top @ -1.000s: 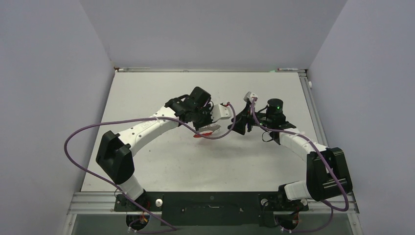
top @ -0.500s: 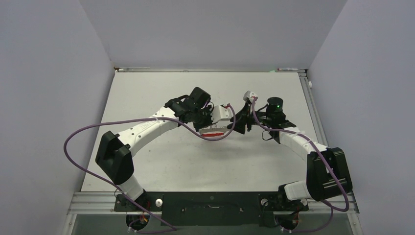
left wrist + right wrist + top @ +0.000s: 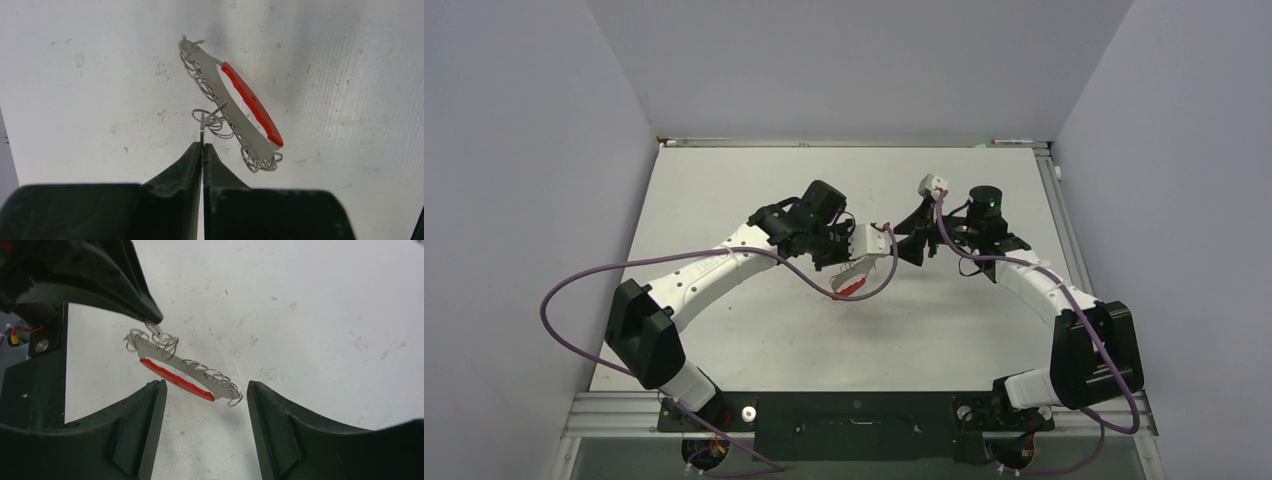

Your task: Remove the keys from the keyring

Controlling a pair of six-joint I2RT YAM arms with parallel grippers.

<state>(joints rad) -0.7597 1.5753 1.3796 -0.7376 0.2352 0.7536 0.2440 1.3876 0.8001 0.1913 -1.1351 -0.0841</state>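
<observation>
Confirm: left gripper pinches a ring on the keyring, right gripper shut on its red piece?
No: the right gripper is open, gripping nothing, per the right wrist view. The left gripper does pinch a ring on the keyring.

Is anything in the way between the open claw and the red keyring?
No, nothing visible. The right claw is open, and the keyring sits right in front of it. The left claw pinches the keyring from the side, not in between.
</observation>
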